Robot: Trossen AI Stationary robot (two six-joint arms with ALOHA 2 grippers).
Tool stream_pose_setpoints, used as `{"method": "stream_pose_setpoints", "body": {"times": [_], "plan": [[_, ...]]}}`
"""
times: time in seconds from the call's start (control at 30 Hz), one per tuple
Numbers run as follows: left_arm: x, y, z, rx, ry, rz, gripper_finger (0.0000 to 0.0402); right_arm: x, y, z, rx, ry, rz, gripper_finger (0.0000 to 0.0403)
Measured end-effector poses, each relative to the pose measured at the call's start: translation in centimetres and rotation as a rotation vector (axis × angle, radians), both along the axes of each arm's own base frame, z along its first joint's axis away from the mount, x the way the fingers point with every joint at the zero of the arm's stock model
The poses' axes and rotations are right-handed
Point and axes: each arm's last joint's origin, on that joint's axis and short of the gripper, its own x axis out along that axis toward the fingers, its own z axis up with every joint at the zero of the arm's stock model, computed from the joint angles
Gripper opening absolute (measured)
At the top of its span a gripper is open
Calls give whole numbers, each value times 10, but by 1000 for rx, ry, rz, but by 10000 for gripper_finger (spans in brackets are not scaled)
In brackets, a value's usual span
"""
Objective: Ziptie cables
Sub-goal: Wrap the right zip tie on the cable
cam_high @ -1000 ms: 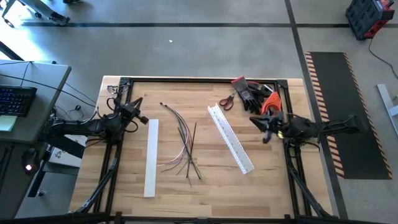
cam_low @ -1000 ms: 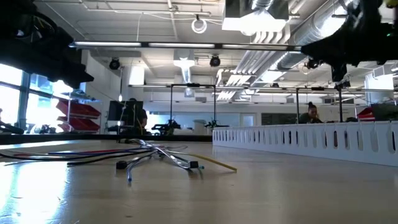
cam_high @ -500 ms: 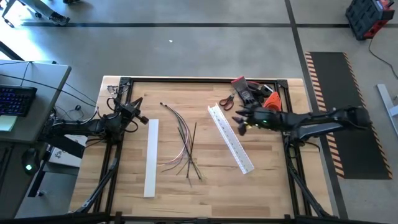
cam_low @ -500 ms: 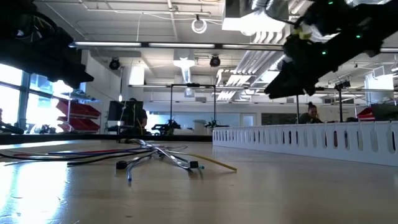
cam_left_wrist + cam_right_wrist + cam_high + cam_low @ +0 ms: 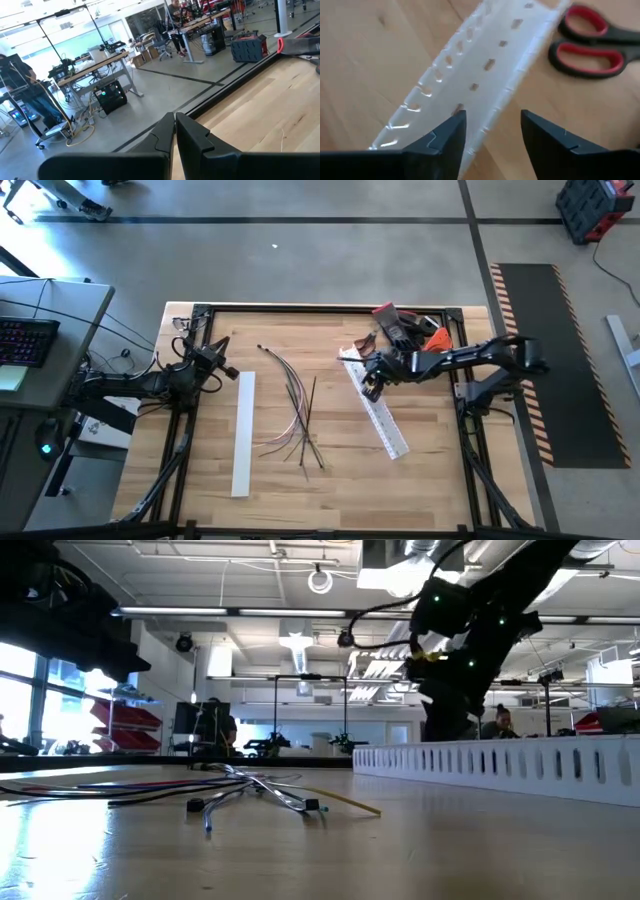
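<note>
The slotted channel [image 5: 374, 402] lies empty; the cables [image 5: 297, 412] lie mid-table, untouched; the right gripper [image 5: 371, 387], moved in from the edge, hovers part-open over the channel; the left gripper [image 5: 216, 356] stays shut.

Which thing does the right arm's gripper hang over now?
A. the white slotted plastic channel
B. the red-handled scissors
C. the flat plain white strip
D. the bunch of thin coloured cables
A: in the right wrist view the open right gripper hangs over the white slotted plastic channel; the high view shows it at that channel's far end.
</note>
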Motion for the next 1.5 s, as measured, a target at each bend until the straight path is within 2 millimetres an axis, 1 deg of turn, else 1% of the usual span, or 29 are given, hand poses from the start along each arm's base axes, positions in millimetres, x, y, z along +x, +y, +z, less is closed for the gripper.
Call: {"method": "stream_pose_setpoints", "body": {"times": [0.13, 0.23, 0.33, 0.37, 0.47, 0.53, 0.67, 0.73, 0.8, 0.87, 0.93, 1.03, 1.13, 1.23, 1.33, 1.4, 1.5], "plan": [[0, 0, 0, 0, 0, 0, 0, 4, -1, -2, 10, 65, 4, 127], [0, 0, 0, 0, 0, 0, 0, 8, -4, 0, 26, 89, 24, 81], [0, 0, 0, 0, 0, 0, 0, 16, -7, 9, 18, 56, 54, 21], [0, 0, 0, 0, 0, 0, 0, 21, -8, 14, 6, 39, 75, 11], [0, 0, 0, 0, 0, 0, 0, 38, -14, 37, -56, -26, 146, 6], [0, 0, 0, 0, 0, 0, 0, 54, -21, 56, -124, -73, 220, 3], [0, 0, 0, 0, 0, 0, 0, 95, -40, 87, -234, -167, 330, 2], [0, 0, 0, 0, 0, 0, 0, 116, -55, 94, -246, -191, 385, 1], [0, 0, 0, 0, -1, 0, 0, 136, -71, 92, -265, -180, 447, 1], [0, 0, 0, 0, -1, 0, 0, 155, -86, 84, -291, -128, 491, 1], [0, 0, 0, 0, 0, 0, 0, 169, -101, 70, -293, -44, 509, 1], [0, 0, 0, -5, -9, -1, 0, 185, -118, 48, -250, 49, 518, 0], [0, 0, 0, -38, -72, -16, 0, 193, -128, 27, -199, 166, 529, 0], [1, -1, 0, -82, -148, -43, 0, 196, -136, 14, -183, 256, 530, 0], [1, -1, 1, -117, -210, -50, 0, 196, -142, 13, -202, 297, 500, 1], [1, -1, 1, -128, -230, -49, 0, 195, -145, 14, -206, 294, 473, 7], [1, -1, 1, -130, -235, -50, 0, 192, -151, 20, -210, 281, 455, 38]]}}
